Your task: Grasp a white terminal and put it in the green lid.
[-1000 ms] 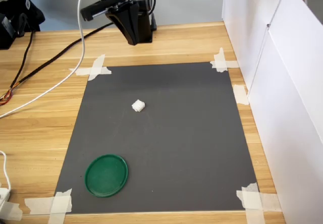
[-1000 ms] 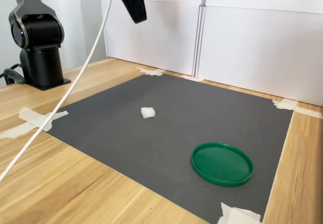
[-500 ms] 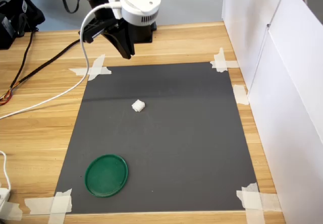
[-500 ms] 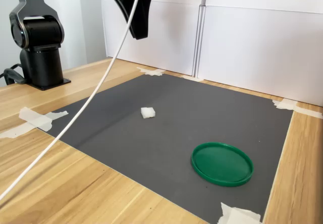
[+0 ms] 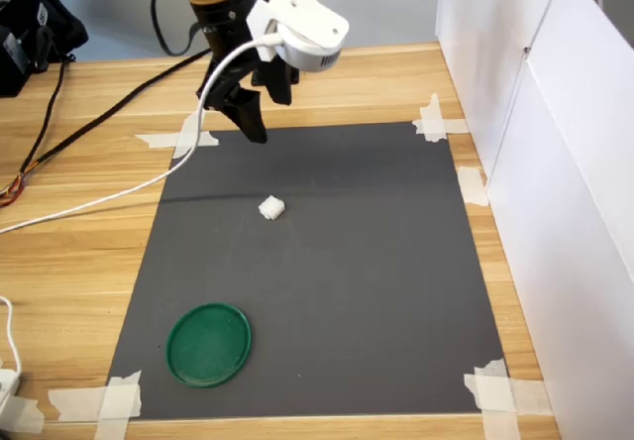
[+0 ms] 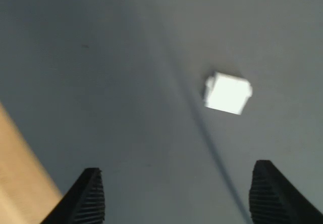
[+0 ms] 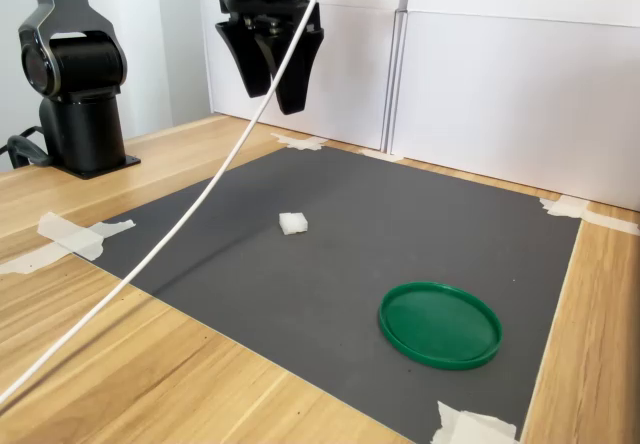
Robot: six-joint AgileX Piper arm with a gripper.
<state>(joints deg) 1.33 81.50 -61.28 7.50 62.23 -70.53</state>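
The white terminal [image 5: 270,207] [image 7: 292,224] lies on the dark grey mat [image 5: 376,262], towards its far half in the first exterior view. Near the mat's front left corner in the same view lies the green lid [image 5: 208,344] [image 7: 440,324], flat with nothing in it. My gripper [image 5: 256,128] [image 7: 277,96] hangs in the air over the mat's far edge, above and behind the terminal, pointing down. It is open and holds nothing. In the wrist view both black ridged fingers [image 6: 88,199] stand wide apart, and the terminal [image 6: 227,93] shows blurred beyond them.
White foam boards [image 5: 555,163] wall off the first exterior view's right side. The arm's black base [image 7: 80,94] stands at the second exterior view's left. A white cable [image 7: 190,224] trails from the wrist across the wooden table, and dark cables [image 5: 59,133] lie there too. Tape strips [image 5: 183,138] hold the mat's corners.
The arm has come down at the back of the table. The gripper now sits lower and nearer the terminal. Terminal and lid have not moved.
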